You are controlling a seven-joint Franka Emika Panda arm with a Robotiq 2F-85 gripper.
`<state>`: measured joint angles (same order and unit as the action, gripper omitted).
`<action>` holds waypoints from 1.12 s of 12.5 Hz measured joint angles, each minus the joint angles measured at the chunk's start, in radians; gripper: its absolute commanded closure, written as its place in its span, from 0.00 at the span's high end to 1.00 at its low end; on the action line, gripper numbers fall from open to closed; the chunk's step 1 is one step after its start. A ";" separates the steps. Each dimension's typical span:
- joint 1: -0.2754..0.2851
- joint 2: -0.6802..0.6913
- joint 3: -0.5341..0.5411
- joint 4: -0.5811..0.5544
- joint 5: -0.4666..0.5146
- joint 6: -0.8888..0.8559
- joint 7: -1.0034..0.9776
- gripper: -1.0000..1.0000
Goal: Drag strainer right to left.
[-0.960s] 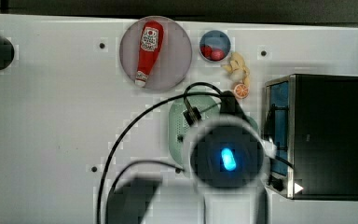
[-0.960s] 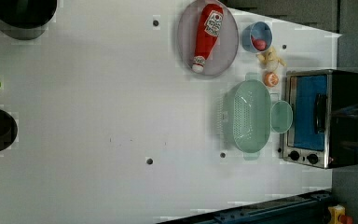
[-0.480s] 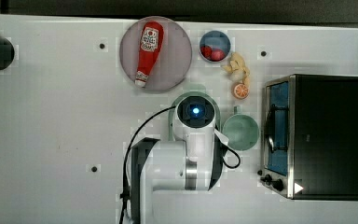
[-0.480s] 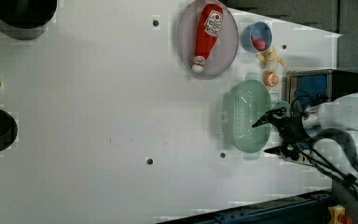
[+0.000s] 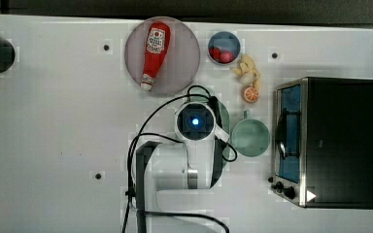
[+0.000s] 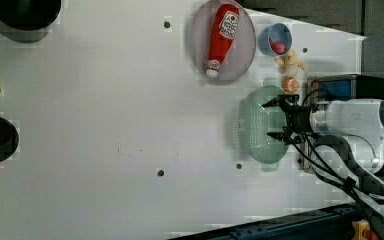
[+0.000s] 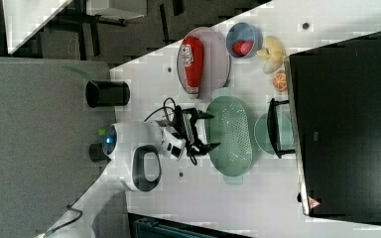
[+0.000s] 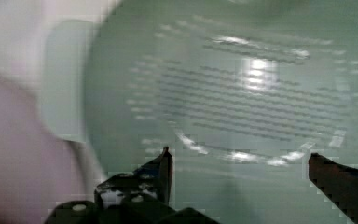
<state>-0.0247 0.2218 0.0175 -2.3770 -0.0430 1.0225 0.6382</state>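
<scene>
In the left view, going left to right, we see the plate (image 6: 223, 40) with the ketchup bottle (image 6: 221, 32), then the strainer (image 6: 259, 125) just beside the toaster oven (image 6: 347, 87) (the green mug (image 5: 250, 138) sits between them). Our claw (image 6: 275, 119) hangs over the strainer, spread wide and holding nothing. We think the dragging has not started; grabbing and pulling are left.

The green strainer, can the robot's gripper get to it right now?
Probably yes. The gripper hangs open right over the strainer, with nothing between them. The mug and toaster oven sit off to the top view's right.
</scene>
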 measured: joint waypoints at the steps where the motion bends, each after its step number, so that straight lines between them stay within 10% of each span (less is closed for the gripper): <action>1: 0.003 0.031 0.002 0.002 0.006 0.044 0.001 1.00; 14: 0.077 0.218 0.008 -0.031 0.038 0.135 0.095 1.00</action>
<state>0.0523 0.4397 0.0256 -2.4082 -0.0052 1.1572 0.7334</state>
